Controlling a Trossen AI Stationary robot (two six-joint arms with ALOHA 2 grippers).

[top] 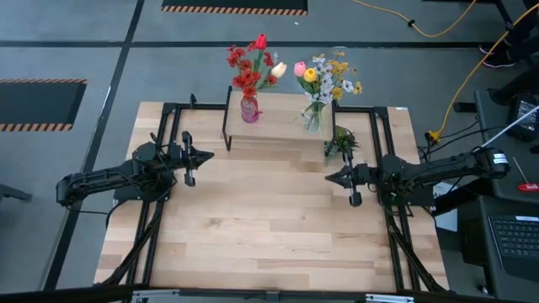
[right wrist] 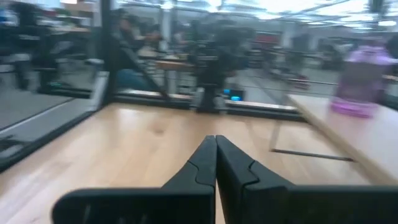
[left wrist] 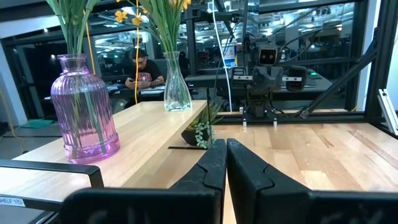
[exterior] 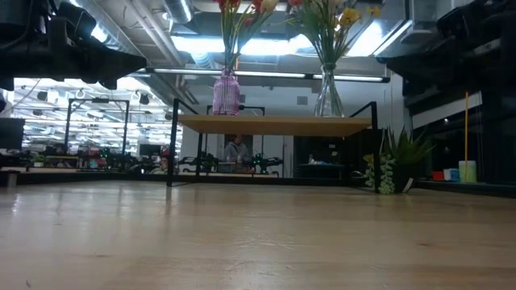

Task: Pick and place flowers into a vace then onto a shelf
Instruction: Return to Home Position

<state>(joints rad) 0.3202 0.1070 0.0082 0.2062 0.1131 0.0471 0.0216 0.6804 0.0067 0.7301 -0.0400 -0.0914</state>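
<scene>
Two vases stand on the low shelf [top: 278, 126] at the table's far side. A pink glass vase [top: 250, 108] holds red flowers [top: 250, 66]; a clear glass vase [top: 313, 116] holds pink, yellow and white flowers [top: 324, 77]. In the left wrist view the pink vase [left wrist: 84, 109] and the clear vase [left wrist: 176, 84] rest by their bases on the shelf's board [left wrist: 134, 140]. My left gripper [top: 192, 160] is shut over the table's left part, my right gripper [top: 341, 178] shut over its right part. Both touch nothing.
A small green potted plant [top: 340, 143] sits on the table by the shelf's right end, just beyond my right gripper. Black frame rails [top: 168, 126] run along the table's left and right sides. Bare wooden tabletop [top: 269, 219] lies between and in front of the arms.
</scene>
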